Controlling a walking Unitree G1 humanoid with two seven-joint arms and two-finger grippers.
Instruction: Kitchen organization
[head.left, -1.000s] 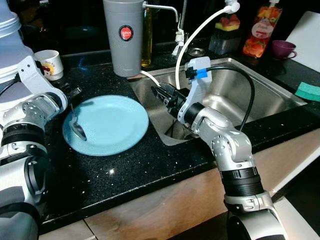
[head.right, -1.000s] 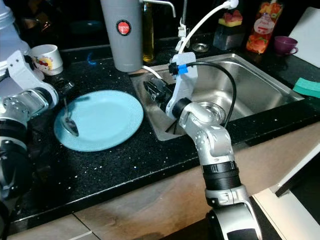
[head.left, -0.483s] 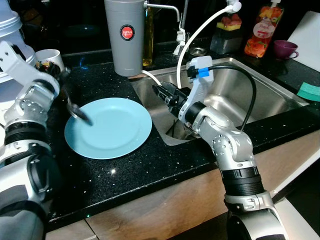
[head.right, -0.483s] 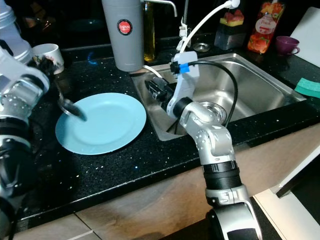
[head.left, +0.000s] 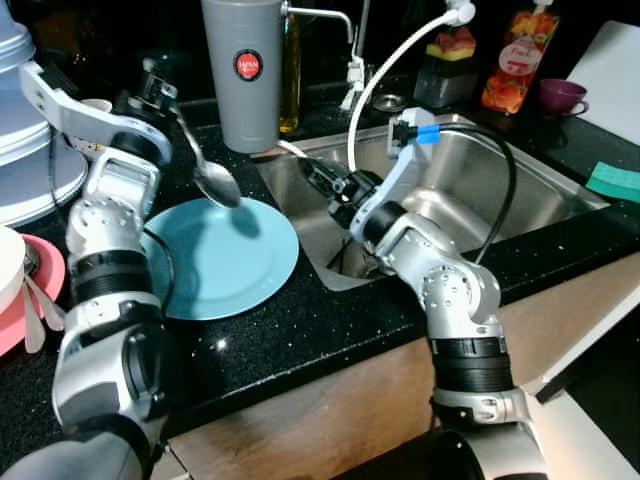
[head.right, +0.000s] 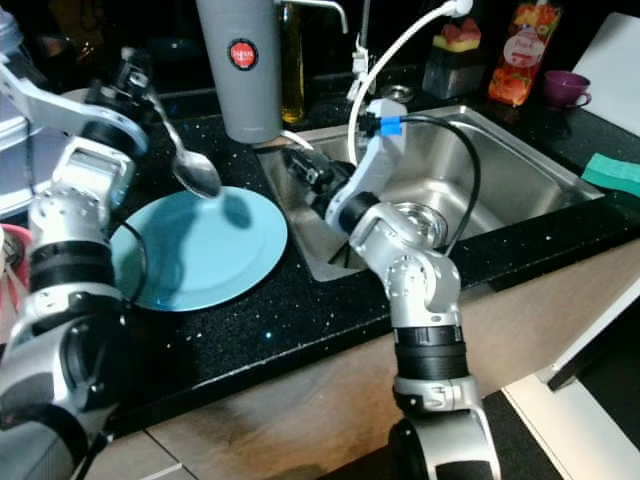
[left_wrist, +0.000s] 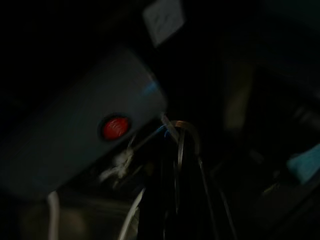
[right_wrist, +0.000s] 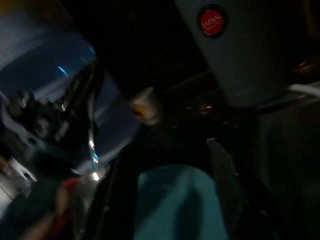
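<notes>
My left gripper (head.left: 160, 88) is clamped on the spoon (head.left: 212, 178) – held in air over the empty blue plate's (head.left: 225, 262) back rim. Right gripper (head.left: 318, 178) at sink's (head.left: 540, 190) left edge – can't tell its fingers.

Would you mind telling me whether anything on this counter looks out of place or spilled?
Nothing looks spilled or broken. The blue plate lies flat on the black counter. The left gripper holds a spoon in the air above it. The right gripper hovers at the sink's left edge.
</notes>
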